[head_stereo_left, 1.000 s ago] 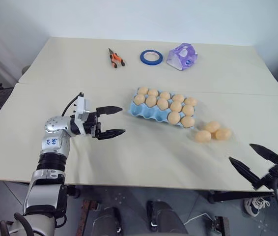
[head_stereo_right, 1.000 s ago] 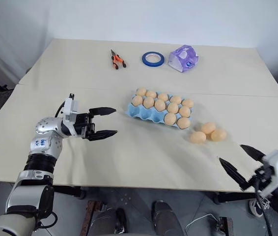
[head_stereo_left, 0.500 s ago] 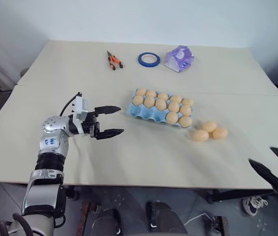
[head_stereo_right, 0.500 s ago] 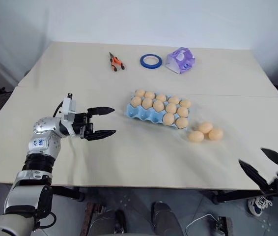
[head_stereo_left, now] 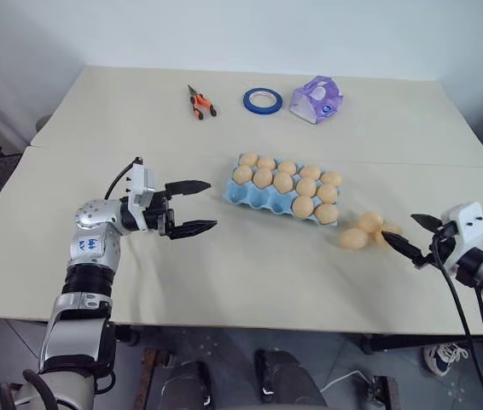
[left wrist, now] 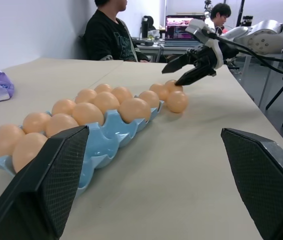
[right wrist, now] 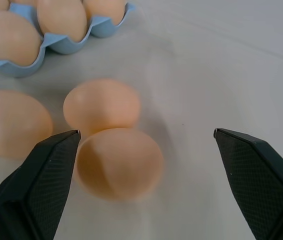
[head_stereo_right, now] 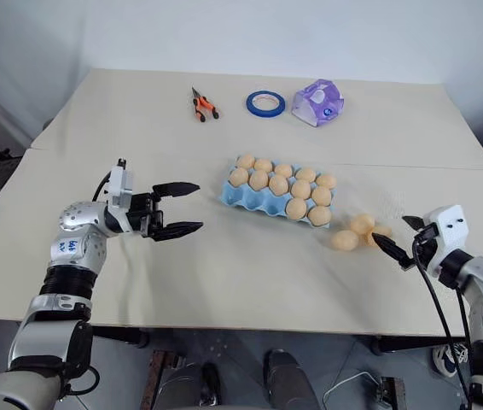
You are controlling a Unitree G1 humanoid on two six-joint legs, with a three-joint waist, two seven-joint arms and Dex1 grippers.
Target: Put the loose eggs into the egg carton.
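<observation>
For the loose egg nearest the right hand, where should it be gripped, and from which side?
Grip the nearest egg across its rounded middle, coming in from its open table side, where the open right hand already points. The other two eggs crowd its far side, toward the egg carton.

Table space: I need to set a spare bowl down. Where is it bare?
Bare: the table between the left claw and the egg carton. Crowded: the loose eggs beside the right claw, and the far edge with pliers, tape roll and purple packet.
</observation>
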